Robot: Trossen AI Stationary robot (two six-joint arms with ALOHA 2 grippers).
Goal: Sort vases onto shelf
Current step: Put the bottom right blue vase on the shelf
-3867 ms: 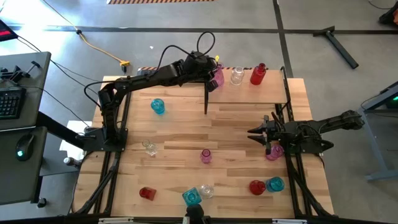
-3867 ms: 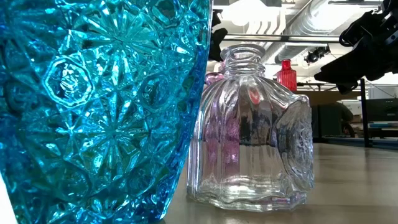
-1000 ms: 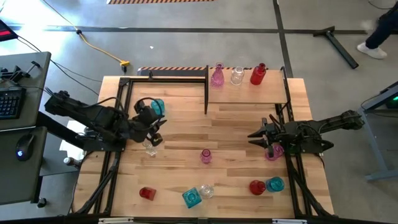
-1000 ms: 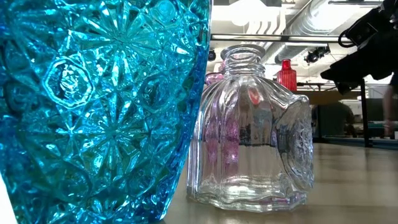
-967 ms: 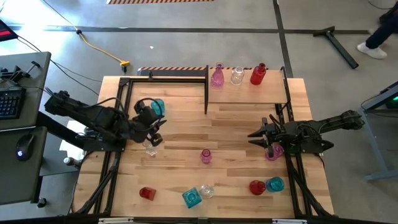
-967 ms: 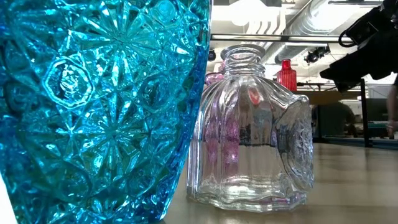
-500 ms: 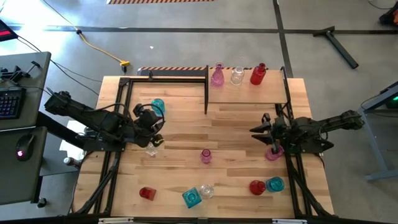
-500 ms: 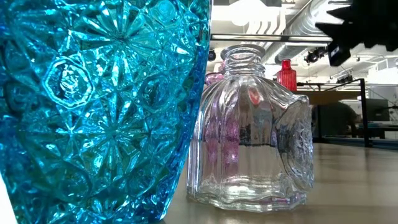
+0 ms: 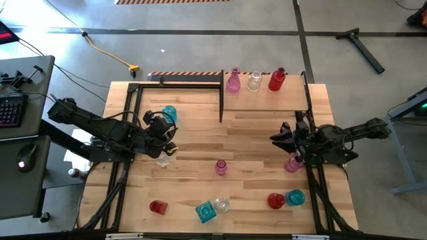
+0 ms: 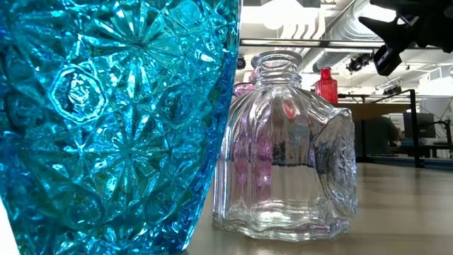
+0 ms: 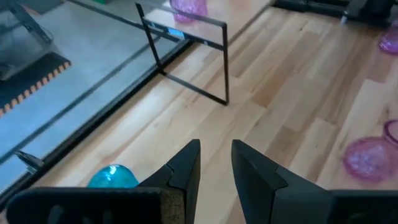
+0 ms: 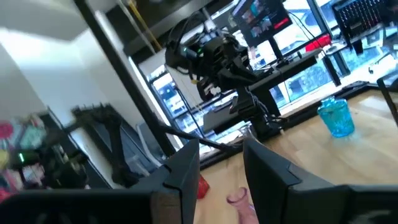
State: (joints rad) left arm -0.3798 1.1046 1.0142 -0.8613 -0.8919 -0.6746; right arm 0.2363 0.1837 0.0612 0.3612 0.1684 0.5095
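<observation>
The shelf [image 9: 267, 100] stands at the table's far right and bears a pink vase [image 9: 233, 82], a clear vase [image 9: 254, 81] and a red vase [image 9: 276, 79]. Other vases stand on the table: teal [image 9: 169, 114], clear [image 9: 160, 159], pink [image 9: 221, 167], pink [image 9: 292, 162], and several near the near edge. My left gripper [image 9: 169, 141] [image 11: 215, 146] hovers open just beyond the clear vase, holding nothing. My right gripper [image 9: 273, 139] [image 12: 221, 146] is open and raised, left of the pink vase by its arm.
Close to the low camera stand a large teal vase [image 10: 113, 120] and a clear vase [image 10: 283, 149]. A red vase [image 9: 275, 200] and a teal one [image 9: 295, 197] stand near the right arm's base. The shelf's black posts [image 11: 186, 56] rise mid-table. Bare wood lies between the arms.
My right gripper has risen and tipped upward, drifting slightly toward the far edge; the pink vase beside its arm shows more fully now. My left arm has stayed almost where it was, by the clear vase. No vase has moved.
</observation>
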